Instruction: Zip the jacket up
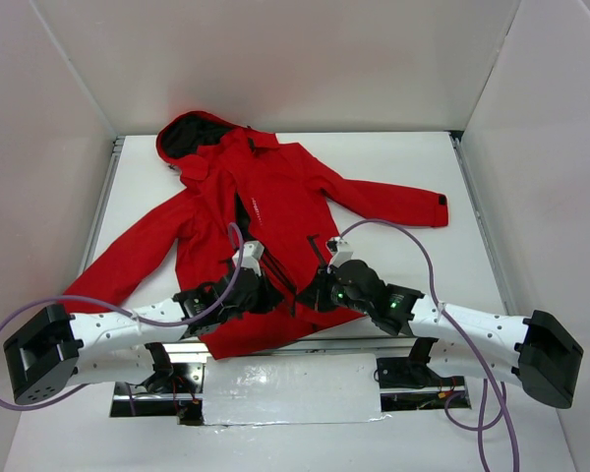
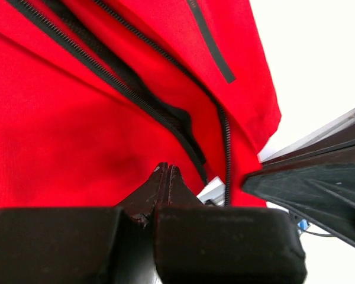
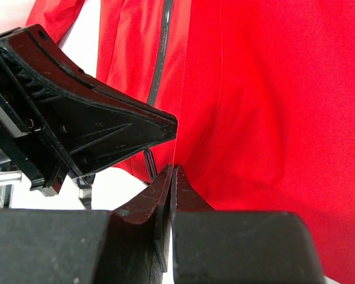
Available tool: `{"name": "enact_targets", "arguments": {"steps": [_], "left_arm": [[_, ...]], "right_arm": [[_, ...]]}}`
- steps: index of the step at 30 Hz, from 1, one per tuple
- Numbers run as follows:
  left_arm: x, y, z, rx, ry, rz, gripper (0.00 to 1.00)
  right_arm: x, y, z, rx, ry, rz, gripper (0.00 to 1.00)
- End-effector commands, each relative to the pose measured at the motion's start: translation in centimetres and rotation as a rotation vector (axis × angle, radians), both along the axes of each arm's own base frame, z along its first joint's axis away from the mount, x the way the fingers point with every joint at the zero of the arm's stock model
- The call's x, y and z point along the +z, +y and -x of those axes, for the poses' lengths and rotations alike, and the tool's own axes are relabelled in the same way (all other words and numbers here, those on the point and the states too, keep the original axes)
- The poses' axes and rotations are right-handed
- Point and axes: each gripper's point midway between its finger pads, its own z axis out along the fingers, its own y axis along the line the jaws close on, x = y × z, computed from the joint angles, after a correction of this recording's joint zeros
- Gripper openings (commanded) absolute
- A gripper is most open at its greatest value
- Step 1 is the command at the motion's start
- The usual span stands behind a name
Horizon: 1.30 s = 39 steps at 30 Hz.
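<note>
1. The jacket (image 1: 275, 206) lies front-up on the white worktop (image 1: 393, 157), with its hood (image 1: 192, 133) far from the arms and its hem nearest them. The front zipper (image 2: 124, 89) is open, and dark lining shows between the tooth rows.
2. The left claw (image 2: 167, 174) is clenched, tips over red cloth beside the zipper's lower end. The right claw (image 3: 171, 174) is clenched at the hem edge. We cannot tell whether either pinches fabric.
3. Risks, as we judge them:
   - The tooth rows sit apart, so the zipper ends may fail to mate.
   - Slack cloth may bunch or slide when pulled.
   - The claws work close together and could collide.
4. The worktop looks smooth. Plain white panels (image 1: 275, 59) enclose three sides.
</note>
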Motion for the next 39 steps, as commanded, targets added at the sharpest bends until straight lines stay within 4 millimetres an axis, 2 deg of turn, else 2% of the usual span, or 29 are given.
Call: {"name": "enact_targets", "arguments": {"steps": [1, 9, 16, 26, 39], "left_arm": [[2.6, -1.7, -0.6, -0.014, -0.047, 0.088, 0.0], [4.4, -2.3, 0.3, -0.07, -0.087, 0.192, 0.0], [4.7, -2.9, 1.3, -0.114, -0.07, 0.227, 0.0], [3.0, -3.2, 2.7, -0.142, -0.031, 0.233, 0.0], [3.4, -4.2, 3.3, -0.211, -0.081, 0.286, 0.0]], "right_arm": [[1.9, 0.8, -0.5, 0.011, -0.048, -0.05, 0.0], [1.5, 0.8, -0.7, 0.005, -0.048, -0.034, 0.0], [1.3, 0.7, -0.9, -0.003, -0.049, -0.022, 0.0], [1.4, 0.6, -1.3, -0.016, -0.06, -0.017, 0.0], [2.1, 1.5, -0.2, 0.085, -0.117, -0.066, 0.0]]}}
